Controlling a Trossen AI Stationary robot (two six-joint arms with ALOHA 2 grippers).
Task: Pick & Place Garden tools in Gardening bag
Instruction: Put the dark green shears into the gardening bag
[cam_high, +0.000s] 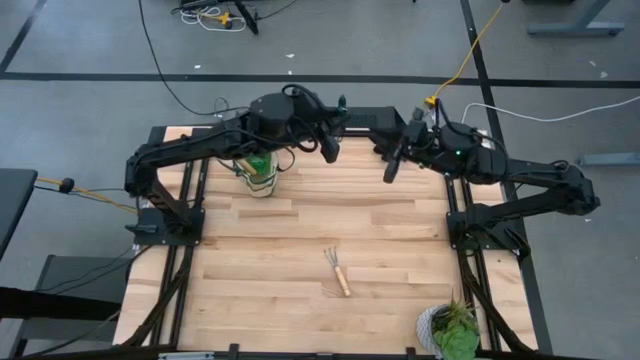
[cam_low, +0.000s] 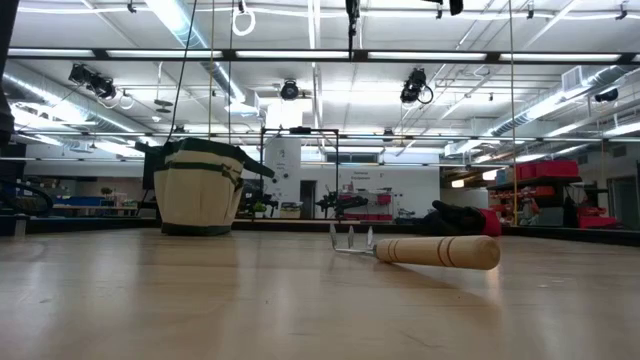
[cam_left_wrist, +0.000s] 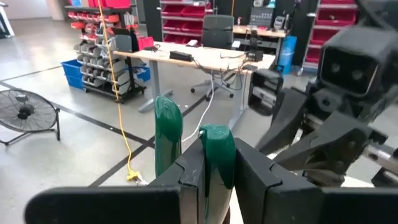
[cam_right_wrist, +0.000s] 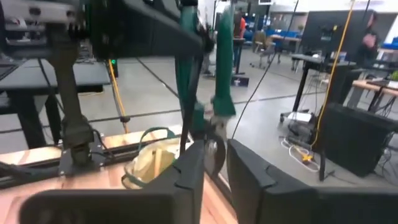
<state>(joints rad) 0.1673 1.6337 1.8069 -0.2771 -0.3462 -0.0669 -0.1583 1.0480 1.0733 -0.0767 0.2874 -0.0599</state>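
Observation:
My left gripper is high over the table's far middle, shut on pruning shears with green handles. The shears stand upright, handles up, blade down. My right gripper is to its right, a little open; the blade shows past the gap between its fingers, and I cannot tell if they touch it. The beige bag stands at the far left on its base, something green inside. A wooden-handled rake lies flat on the table's middle. Red-and-black gloves lie far back. My left gripper pinches one green handle of the shears between its two fingers; the other handle stands outside one finger. The fingers come level and lie across the handle. The shears are lifted clear of the table, upright, blade hanging below.
A potted plant stands at the table's near right corner. Bare wood lies between the rake and the bag. The arm frames run along the table's left and right sides.

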